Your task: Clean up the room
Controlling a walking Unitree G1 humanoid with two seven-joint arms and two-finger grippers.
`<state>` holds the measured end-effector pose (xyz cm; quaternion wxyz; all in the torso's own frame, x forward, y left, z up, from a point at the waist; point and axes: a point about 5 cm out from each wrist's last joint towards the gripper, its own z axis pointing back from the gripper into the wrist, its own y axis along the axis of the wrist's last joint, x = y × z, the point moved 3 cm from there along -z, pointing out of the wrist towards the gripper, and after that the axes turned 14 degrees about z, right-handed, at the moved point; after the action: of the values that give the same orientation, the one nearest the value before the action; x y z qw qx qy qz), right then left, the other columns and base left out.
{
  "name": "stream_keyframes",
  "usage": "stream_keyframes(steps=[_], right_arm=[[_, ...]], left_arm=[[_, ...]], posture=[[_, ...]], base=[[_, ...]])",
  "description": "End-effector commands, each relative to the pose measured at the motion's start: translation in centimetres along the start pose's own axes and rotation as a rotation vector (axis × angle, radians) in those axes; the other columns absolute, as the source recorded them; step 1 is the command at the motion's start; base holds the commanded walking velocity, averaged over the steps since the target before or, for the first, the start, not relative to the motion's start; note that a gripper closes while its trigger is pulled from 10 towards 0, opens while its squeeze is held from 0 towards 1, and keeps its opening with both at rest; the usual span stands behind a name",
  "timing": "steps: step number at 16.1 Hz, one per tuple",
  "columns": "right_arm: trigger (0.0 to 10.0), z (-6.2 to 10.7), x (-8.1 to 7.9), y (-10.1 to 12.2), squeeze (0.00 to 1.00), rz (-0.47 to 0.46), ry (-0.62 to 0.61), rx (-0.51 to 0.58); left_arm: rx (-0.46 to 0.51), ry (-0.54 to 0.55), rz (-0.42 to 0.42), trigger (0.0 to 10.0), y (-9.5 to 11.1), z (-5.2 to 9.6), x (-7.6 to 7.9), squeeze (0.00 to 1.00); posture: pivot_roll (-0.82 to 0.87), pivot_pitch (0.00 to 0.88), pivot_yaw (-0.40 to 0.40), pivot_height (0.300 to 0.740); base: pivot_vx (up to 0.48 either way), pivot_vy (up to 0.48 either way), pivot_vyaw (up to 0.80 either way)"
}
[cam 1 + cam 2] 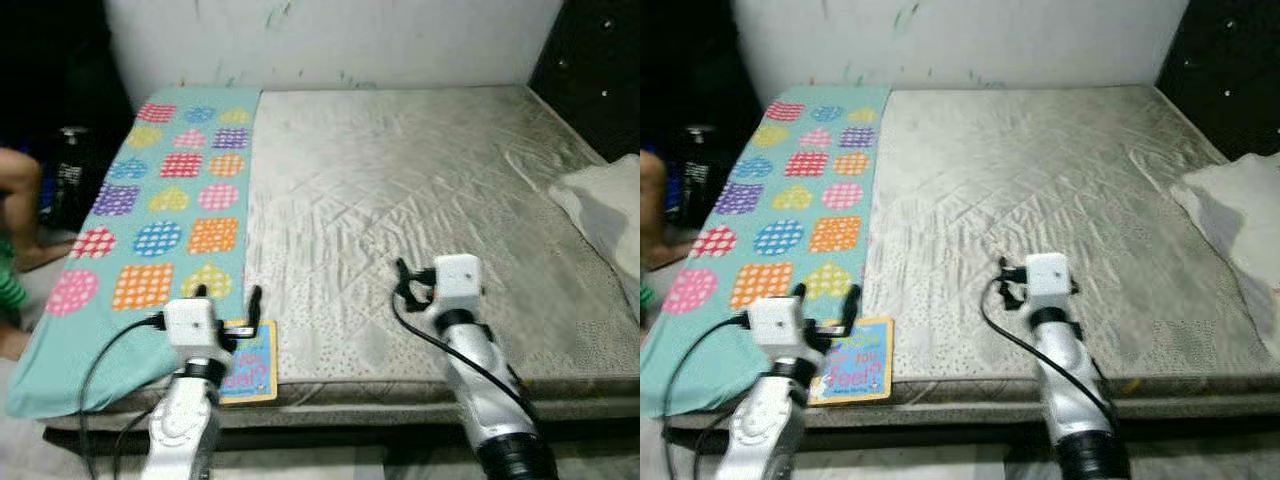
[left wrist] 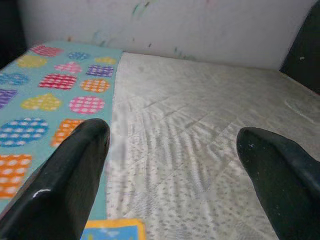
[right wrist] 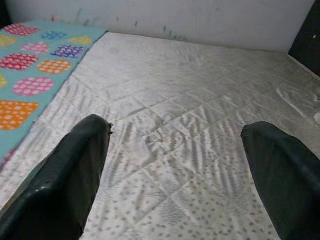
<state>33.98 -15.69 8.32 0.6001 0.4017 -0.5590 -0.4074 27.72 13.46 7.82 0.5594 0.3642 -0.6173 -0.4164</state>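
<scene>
Nearest me, a small children's book (image 1: 853, 372) with a yellow border lies flat at the front edge of the mattress (image 1: 420, 190), its title too blurred to read. My left gripper (image 1: 226, 297) hovers high above it, fingers spread wide, holding nothing. My right gripper (image 1: 402, 283) hangs over bare quilted mattress near the front edge, fingers also wide apart and empty. Open grey mattress stretches ahead to the white wall (image 1: 340, 35). Along my left side lies a teal blanket (image 1: 150, 215) patterned with coloured circles and squares, draped over the bed's edge. At the right edge, a pale cloth or pillow (image 1: 605, 215) is cut off. Far left, a person's leg (image 1: 22, 195) shows partly, against darkness.
</scene>
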Motion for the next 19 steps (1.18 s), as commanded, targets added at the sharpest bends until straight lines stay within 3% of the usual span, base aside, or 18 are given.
stream_keyframes(steps=[1,16,19], right_arm=[[10.0,-0.08,-0.31,0.35,0.00,-0.011,0.005,0.014],[10.0,-0.05,-0.41,0.21,0.00,-0.006,0.009,0.012],[10.0,-0.01,-0.39,0.13,0.00,-0.005,0.010,0.011]], left_arm=[[0.007,0.011,-0.013,10.0,0.39,0.11,-0.45,0.00],[0.009,0.002,0.007,10.0,0.37,0.11,-0.26,0.00],[-0.002,0.038,0.021,10.0,-0.07,0.01,-0.23,0.00]], posture=[[0.06,0.015,0.006,0.740],[0.06,0.016,0.008,0.740],[0.06,0.017,0.009,0.740]], base=[[0.262,0.000,0.00],[0.283,0.000,0.00],[0.000,0.000,0.00]])
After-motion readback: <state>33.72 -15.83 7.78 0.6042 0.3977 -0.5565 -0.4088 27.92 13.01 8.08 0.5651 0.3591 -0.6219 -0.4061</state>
